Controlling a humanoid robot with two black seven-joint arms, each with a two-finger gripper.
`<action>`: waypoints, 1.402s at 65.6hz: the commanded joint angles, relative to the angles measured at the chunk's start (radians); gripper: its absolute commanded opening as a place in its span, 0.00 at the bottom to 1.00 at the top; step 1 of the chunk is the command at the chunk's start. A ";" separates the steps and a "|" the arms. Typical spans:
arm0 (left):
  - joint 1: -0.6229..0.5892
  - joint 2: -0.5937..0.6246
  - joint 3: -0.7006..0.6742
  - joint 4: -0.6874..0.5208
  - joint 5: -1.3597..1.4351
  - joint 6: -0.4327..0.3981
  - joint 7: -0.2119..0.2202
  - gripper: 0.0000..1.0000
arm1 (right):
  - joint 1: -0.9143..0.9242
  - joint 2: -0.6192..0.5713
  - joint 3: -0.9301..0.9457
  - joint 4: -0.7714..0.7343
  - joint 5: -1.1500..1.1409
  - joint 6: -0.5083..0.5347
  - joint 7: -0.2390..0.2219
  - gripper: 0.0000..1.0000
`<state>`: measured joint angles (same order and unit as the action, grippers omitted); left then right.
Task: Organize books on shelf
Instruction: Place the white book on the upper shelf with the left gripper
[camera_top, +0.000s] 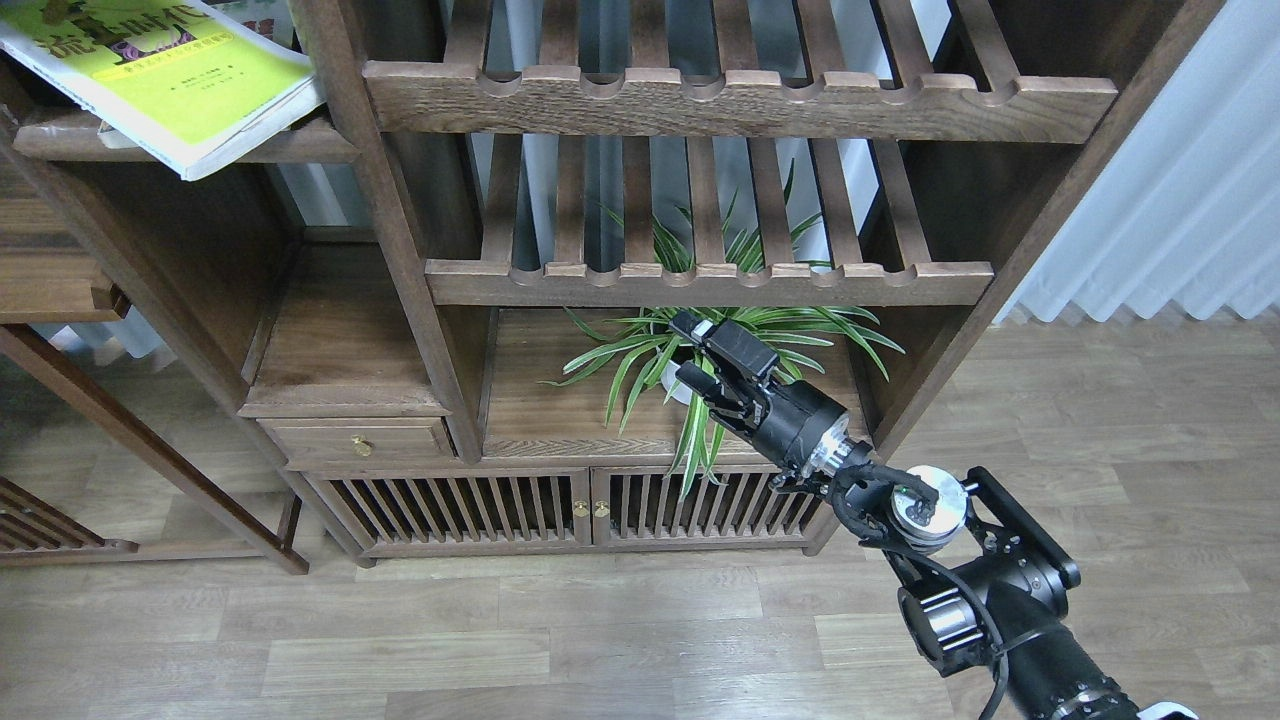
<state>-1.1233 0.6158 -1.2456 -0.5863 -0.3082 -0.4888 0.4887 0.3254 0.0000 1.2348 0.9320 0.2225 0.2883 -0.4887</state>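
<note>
The yellow-green book (160, 75) with big black characters lies tilted on the dark plank shelf (300, 148) at the top left, and its corner hangs over the front edge. A sliver of a second book (262, 12) shows behind it. The white book with the barcode is out of view. My right gripper (688, 352) is open and empty, far from the books, in front of the plant in the lower middle compartment. My left gripper is out of view.
A spider plant in a white pot (700, 350) stands just behind my right gripper. Two slatted shelves with scalloped rails (740, 100) are above it. A small drawer (360, 438) and slatted cabinet doors (580, 510) are below. A white curtain (1180, 180) hangs at the right.
</note>
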 joint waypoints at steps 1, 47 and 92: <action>-0.045 -0.024 0.037 0.055 0.000 0.000 0.000 0.04 | 0.000 0.000 0.000 0.004 0.000 0.000 0.000 0.98; -0.153 -0.059 0.043 0.059 -0.005 0.000 0.000 0.84 | -0.003 0.000 0.000 0.013 0.000 0.005 0.000 0.98; -0.072 0.045 0.046 -0.222 -0.009 0.000 0.000 0.96 | -0.005 0.000 0.000 0.004 -0.002 0.005 0.000 0.98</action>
<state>-1.2287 0.6590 -1.2029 -0.7230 -0.3175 -0.4887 0.4886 0.3192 0.0000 1.2348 0.9379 0.2215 0.2957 -0.4887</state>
